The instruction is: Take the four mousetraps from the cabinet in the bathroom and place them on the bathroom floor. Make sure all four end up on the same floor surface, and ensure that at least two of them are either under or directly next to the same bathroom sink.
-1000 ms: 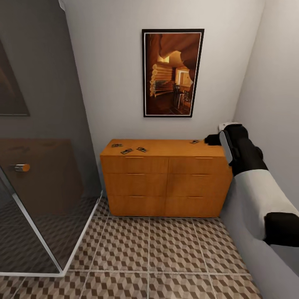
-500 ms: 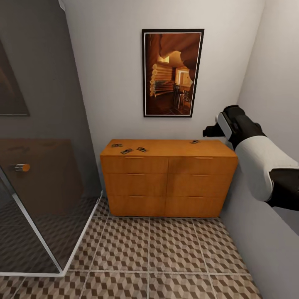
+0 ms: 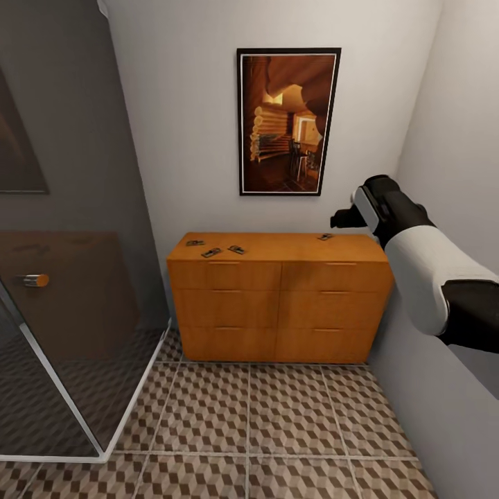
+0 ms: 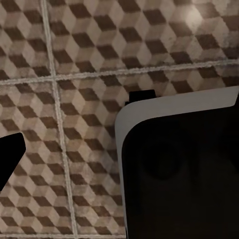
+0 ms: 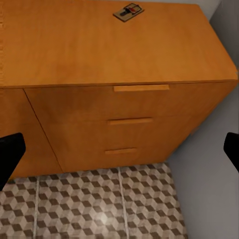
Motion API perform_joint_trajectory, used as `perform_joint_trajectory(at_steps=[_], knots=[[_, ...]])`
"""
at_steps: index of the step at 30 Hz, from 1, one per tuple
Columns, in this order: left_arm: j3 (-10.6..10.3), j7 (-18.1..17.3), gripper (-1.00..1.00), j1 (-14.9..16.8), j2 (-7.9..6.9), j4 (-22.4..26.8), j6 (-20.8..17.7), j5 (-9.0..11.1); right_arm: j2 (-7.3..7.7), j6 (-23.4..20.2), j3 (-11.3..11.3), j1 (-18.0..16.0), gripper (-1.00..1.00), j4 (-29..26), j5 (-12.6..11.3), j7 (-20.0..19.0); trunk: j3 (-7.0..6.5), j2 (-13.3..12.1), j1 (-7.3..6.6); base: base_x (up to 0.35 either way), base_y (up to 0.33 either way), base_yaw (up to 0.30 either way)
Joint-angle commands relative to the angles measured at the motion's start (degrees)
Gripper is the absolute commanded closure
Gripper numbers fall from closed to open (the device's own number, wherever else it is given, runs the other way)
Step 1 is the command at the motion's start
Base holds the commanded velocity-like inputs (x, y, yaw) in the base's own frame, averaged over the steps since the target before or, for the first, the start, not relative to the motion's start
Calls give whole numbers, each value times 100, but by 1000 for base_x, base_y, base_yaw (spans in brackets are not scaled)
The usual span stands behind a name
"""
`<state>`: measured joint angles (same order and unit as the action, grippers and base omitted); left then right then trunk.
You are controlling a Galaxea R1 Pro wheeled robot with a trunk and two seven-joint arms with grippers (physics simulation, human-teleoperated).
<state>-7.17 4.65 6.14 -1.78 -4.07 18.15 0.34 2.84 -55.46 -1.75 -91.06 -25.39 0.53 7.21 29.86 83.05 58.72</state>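
Head view: right gripper (image 3: 341, 219) is lifting clear — jaws spread wide (holding nothing) — above the lone mousetrap (image 3: 325, 237) at the cabinet (image 3: 277, 305) top's three o'clock end; pickup not yet achieved.

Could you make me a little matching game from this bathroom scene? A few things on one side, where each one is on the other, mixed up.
Things:
1. lone mousetrap
2. framed picture
3. right gripper
4. glass shower panel

Places:
A. on the wall above the cabinet
B. at the head view's left, standing on the patterned floor
C. on the cabinet top near its right end
D. in the air above the cabinet's right end

Pairs: 1-C, 2-A, 3-D, 4-B
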Motion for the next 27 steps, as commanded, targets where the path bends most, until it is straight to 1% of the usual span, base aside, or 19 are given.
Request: perform_joint_trajectory(at_steps=[1,5,14,19,23,27], knots=[[-47,27,-100,10,2,-24,40,2,-5,-27,-19,-3,-100,0,9,2,6,3,1,159,0,0],[-47,27,-100,10,2,-24,39,2,-33,-26,-19,-1,-100,20,9,-2,6,3,1,236,0,0],[-47,27,-100,10,2,-24,40,2,-45,-18,-19,7,-100,70,8,-15,6,3,1,316,0,0],[-47,27,-100,10,2,-22,39,2,-46,103,-19,9,-100,214,8,-17,6,3,1,331,0,0],[-47,27,-100,10,2,-23,41,2,-46,383,-19,15,-100,520,8,-20,6,3,1,332,0,0],[-47,27,-100,10,2,-23,44,2,-45,978,-19,17,-100,1057,10,-25,6,3,1,328,0,0]])
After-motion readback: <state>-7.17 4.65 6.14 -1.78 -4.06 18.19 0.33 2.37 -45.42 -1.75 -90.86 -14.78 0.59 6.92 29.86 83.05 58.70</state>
